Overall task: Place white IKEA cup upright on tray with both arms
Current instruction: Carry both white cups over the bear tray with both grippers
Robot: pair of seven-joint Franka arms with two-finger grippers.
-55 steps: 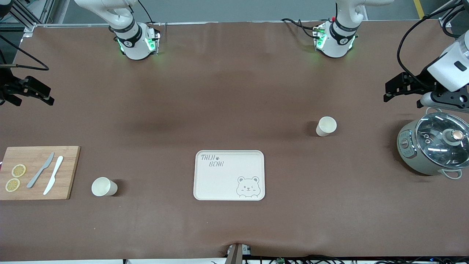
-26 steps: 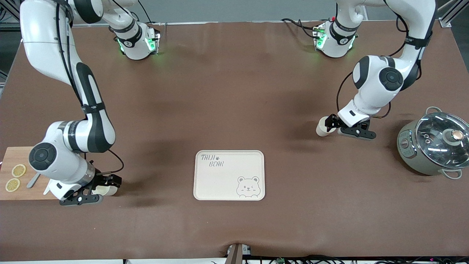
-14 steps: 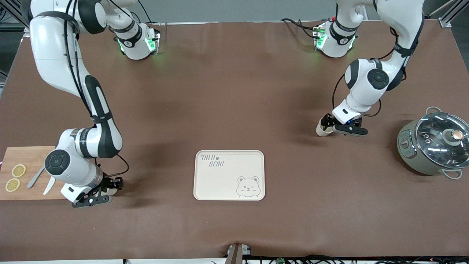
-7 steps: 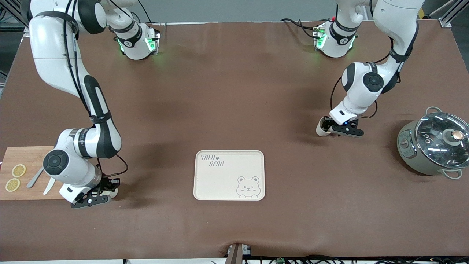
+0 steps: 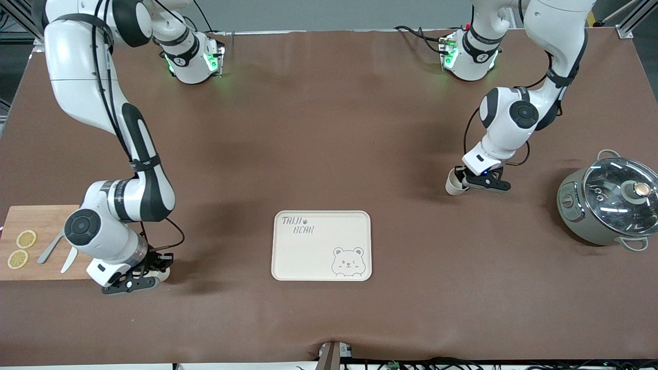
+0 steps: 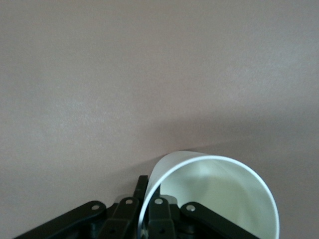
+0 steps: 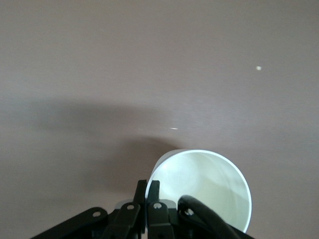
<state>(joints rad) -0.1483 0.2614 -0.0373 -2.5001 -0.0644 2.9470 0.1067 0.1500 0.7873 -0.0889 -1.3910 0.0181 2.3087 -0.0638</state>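
Two white cups stand upright on the brown cloth. One cup point(image 5: 454, 186) is toward the left arm's end, farther from the front camera than the cream tray point(image 5: 321, 245). My left gripper point(image 5: 462, 178) is shut on its rim, one finger inside and one outside, as the left wrist view shows the gripper point(image 6: 148, 201) and cup point(image 6: 214, 199). The other cup point(image 5: 160, 275) is beside the cutting board. My right gripper point(image 5: 157, 265) is shut on its rim the same way, as the right wrist view shows the gripper point(image 7: 148, 194) and cup point(image 7: 199, 191). I cannot tell whether either cup is off the cloth.
A wooden cutting board point(image 5: 51, 218) with lemon slices point(image 5: 25, 239) and two knives point(image 5: 76, 246) lies at the right arm's end. A grey pot with a glass lid point(image 5: 609, 205) stands at the left arm's end. The tray carries nothing.
Both arms came in from the table's ends, went down to the cups and shut on their rims. In the last half second the right gripper shifted slightly toward the table's middle.
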